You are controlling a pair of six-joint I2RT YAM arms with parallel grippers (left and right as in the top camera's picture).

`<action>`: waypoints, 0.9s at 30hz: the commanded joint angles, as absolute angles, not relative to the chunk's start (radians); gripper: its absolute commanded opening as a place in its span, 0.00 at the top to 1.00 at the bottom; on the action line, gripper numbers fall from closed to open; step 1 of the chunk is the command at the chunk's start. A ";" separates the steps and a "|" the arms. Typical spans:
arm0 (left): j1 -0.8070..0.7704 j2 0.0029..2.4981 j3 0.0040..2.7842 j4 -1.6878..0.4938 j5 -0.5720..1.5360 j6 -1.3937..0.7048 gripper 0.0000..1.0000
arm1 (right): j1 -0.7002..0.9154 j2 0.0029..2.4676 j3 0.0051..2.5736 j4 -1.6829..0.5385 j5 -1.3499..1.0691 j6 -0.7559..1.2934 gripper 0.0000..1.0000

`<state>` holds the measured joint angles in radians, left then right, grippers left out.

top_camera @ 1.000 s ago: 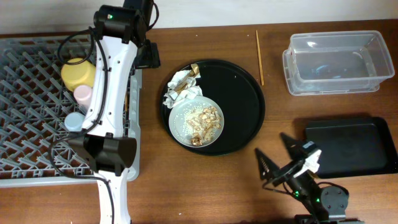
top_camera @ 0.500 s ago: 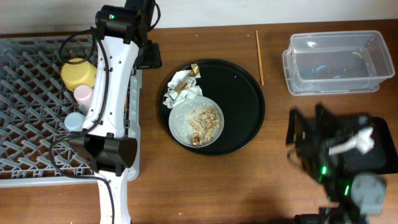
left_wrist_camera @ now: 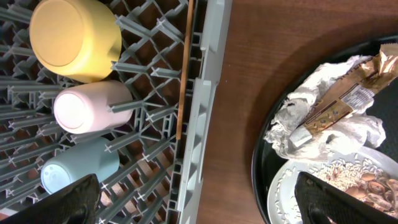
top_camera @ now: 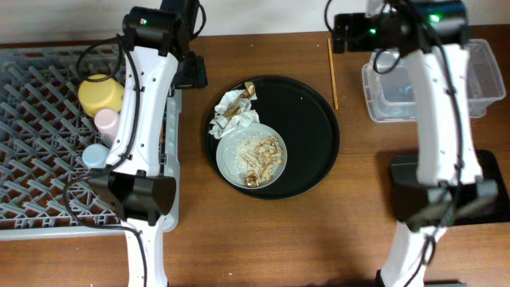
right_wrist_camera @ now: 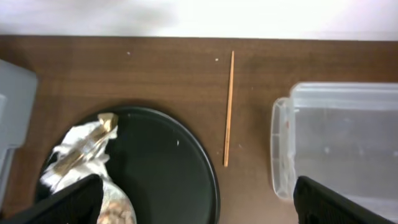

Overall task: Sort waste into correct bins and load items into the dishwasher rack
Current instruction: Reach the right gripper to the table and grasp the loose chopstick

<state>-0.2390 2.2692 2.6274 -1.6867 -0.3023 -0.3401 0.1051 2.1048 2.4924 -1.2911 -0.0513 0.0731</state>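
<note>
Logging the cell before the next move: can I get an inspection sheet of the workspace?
Surface: brown wooden table.
Job's things: yellow bowl, pink cup, blue cup and one chopstick in the rack; second chopstick on the table between the round black tray and the clear tub; plate with food bits, and napkin with wrapper, on that tray; black container partly hidden by the right arm.
Clutter: nothing seen.
Tools: left tool and right tool open, holding nothing.
Cables: black cables along the left arm.
Surroundings: pale wall behind the table.
</note>
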 commanded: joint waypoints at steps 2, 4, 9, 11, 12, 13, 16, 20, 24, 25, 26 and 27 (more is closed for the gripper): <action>-0.240 2.274 2.627 -1.688 -0.302 -0.337 0.01 | 0.110 2.291 2.524 -1.226 -0.033 0.056 0.05; -0.240 2.274 2.627 -1.688 -0.302 -0.336 0.01 | 0.111 2.386 2.524 -1.196 -0.032 0.060 0.24; -0.239 2.274 2.627 -1.688 -0.302 -0.336 0.01 | 0.111 2.545 2.524 -1.173 0.048 0.117 0.46; -0.241 2.274 2.627 -1.688 -0.302 -0.336 0.01 | 0.111 2.585 2.524 -1.166 0.076 0.134 0.46; -0.241 2.274 2.627 -1.688 -0.302 -0.336 0.01 | 0.110 2.604 2.524 -1.157 0.081 0.136 0.46; -0.241 2.274 2.627 -1.688 -0.302 -0.336 0.01 | 0.110 2.614 2.524 -1.149 0.084 0.136 0.48; -0.241 2.274 2.627 -1.688 -0.302 -0.336 0.01 | 0.109 2.656 2.523 -1.111 0.084 0.135 0.49; -0.241 2.274 2.627 -1.688 -0.302 -0.336 0.01 | 0.093 2.679 2.523 -1.077 0.083 0.137 0.49; -0.241 2.274 2.627 -1.688 -0.302 -0.336 0.01 | 0.052 2.693 2.523 -1.069 0.070 0.136 0.57; -0.241 2.274 2.627 -1.688 -0.302 -0.336 0.01 | 0.046 2.704 2.523 -1.063 0.029 0.135 0.58; -0.241 2.274 2.627 -1.688 -0.302 -0.336 0.01 | 0.045 2.709 2.523 -1.060 0.012 0.135 0.62; -0.241 2.274 2.627 -1.688 -0.302 -0.336 0.01 | 0.045 2.717 2.523 -1.053 0.011 0.135 0.62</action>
<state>-0.2390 2.2692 2.6274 -1.6871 -0.3019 -0.3401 0.0513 2.6793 2.5069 -1.0626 0.0437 0.1318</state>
